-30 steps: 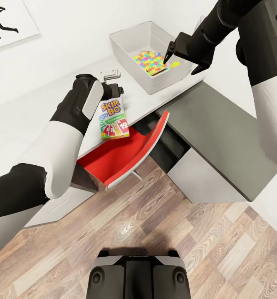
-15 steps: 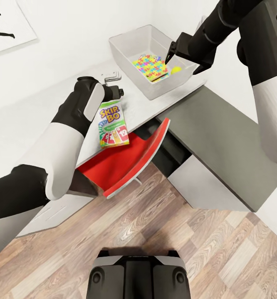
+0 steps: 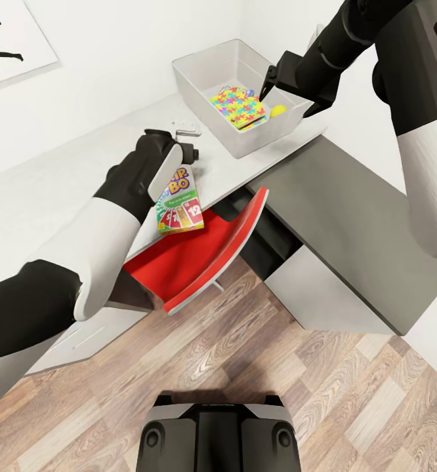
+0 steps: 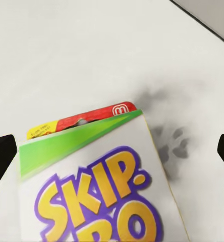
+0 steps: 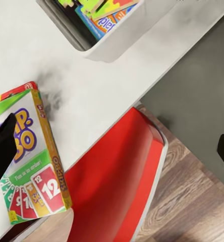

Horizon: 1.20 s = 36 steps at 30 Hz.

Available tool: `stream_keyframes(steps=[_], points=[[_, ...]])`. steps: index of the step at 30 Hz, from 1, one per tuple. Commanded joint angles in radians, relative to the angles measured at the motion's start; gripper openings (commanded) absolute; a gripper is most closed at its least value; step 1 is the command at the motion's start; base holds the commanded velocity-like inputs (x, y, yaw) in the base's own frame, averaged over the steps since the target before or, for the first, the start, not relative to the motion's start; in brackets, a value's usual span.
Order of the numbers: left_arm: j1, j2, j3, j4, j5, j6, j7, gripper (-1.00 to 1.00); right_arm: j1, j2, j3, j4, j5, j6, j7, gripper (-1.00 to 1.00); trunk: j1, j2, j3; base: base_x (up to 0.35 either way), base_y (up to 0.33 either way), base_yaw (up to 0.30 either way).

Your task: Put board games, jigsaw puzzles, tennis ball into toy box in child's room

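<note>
A Skip-Bo board game (image 3: 181, 208) lies at the front edge of the pale table (image 3: 81, 177), its lower end over a red chair. My left gripper (image 3: 187, 157) hovers open over the box's top end. In the left wrist view the board game (image 4: 102, 186) sits between the gripper's (image 4: 112, 151) wide-spread fingers, untouched. The toy box (image 3: 199, 72) holds jigsaw puzzles (image 3: 238, 105), a yellow tennis ball (image 3: 278, 110) and a blue board game (image 5: 108, 22). My right gripper (image 3: 268, 82) hangs open and empty over the toy box's near rim (image 5: 117, 43). The right wrist view also catches the Skip-Bo box (image 5: 34, 161).
A red chair (image 3: 192, 255) is tucked under the table's edge. The dark grey desk top (image 3: 350, 210) joins on the right. A small pale object (image 3: 187, 126) lies behind my left wrist. Wood floor (image 3: 297, 387) surrounds my base (image 3: 218, 432). White walls stand behind.
My left arm has moved right and over the Skip-Bo box, covering its top; the box stayed put. The head camera shifted slightly a second ago. The right arm barely moved.
</note>
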Motion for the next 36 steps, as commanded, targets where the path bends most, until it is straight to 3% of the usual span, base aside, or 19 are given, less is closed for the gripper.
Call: stream_keyframes(steps=[1, 12, 30, 36], points=[[-0.001, 0.0, -0.005, 0.0, 0.011, 0.002, 0.012, 1.0, -0.001, -0.002, 0.003, 0.0, -0.01, 0.01, -0.009, 1.0, 0.001, -0.002, -0.001, 0.0, 0.0, 0.0], [0.0, 0.0, -0.096, 0.013, 0.011, -0.014, 0.031, 1.0, -0.001, -0.001, 0.006, -0.001, -0.009, 0.01, -0.009, 1.0, 0.001, -0.002, -0.001, 0.0, 0.0, 0.0], [0.0, 0.0, -0.117, 0.114, 0.004, -0.115, 0.031, 1.0, -0.002, -0.001, 0.004, -0.044, -0.01, 0.009, -0.017, 1.0, 0.001, -0.002, 0.0, 0.0, 0.0, 0.0], [0.0, 0.0, -0.202, 0.128, 0.006, -0.151, 0.032, 1.0, -0.002, -0.003, 0.006, -0.054, -0.012, 0.009, -0.029, 1.0, 0.001, -0.002, 0.002, 0.0, 0.0, 0.0]])
